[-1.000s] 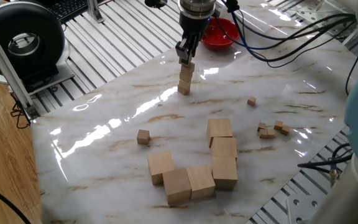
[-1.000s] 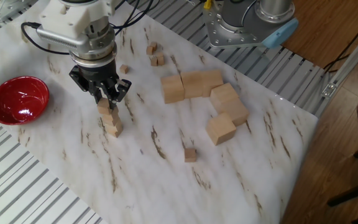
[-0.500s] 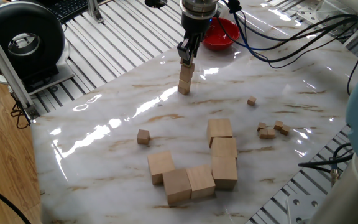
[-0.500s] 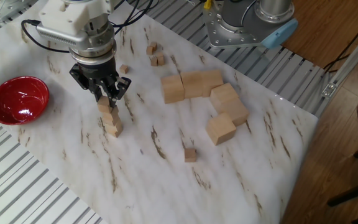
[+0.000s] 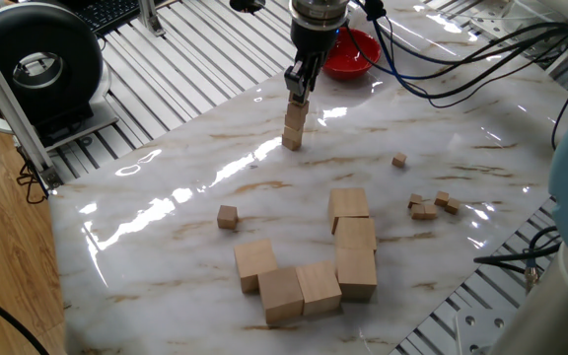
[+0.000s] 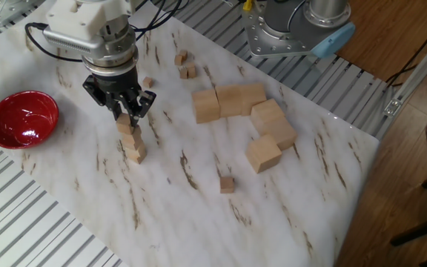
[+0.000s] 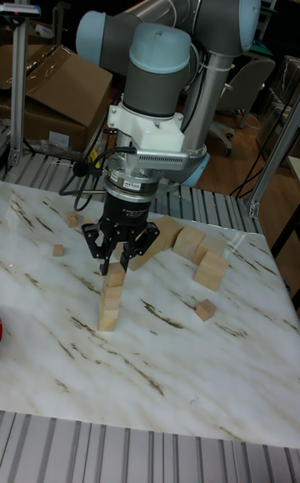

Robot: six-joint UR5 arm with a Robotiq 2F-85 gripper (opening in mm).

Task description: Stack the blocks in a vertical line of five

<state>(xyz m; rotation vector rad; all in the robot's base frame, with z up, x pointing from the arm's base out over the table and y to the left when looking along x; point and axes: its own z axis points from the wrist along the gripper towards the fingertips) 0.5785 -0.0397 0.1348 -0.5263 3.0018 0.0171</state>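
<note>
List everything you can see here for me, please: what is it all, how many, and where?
Small blocks, stacked: three or four, hard to count, light wood, far side of table under the gripper.
Small block, loose: one, light wood, alone near the table's middle.
Large cubes: six, light wood, clustered at the near edge.
Tiny cubes: about five, wood, scattered at the right.
Bowl: one, red, far edge.
Table: one, white marble with brown veins.
Round device: one, black, off the table, upper left.
Arm: one, grey and pale blue.
Gripper: one, black, fingers mostly closed at the top of the stack.
</note>
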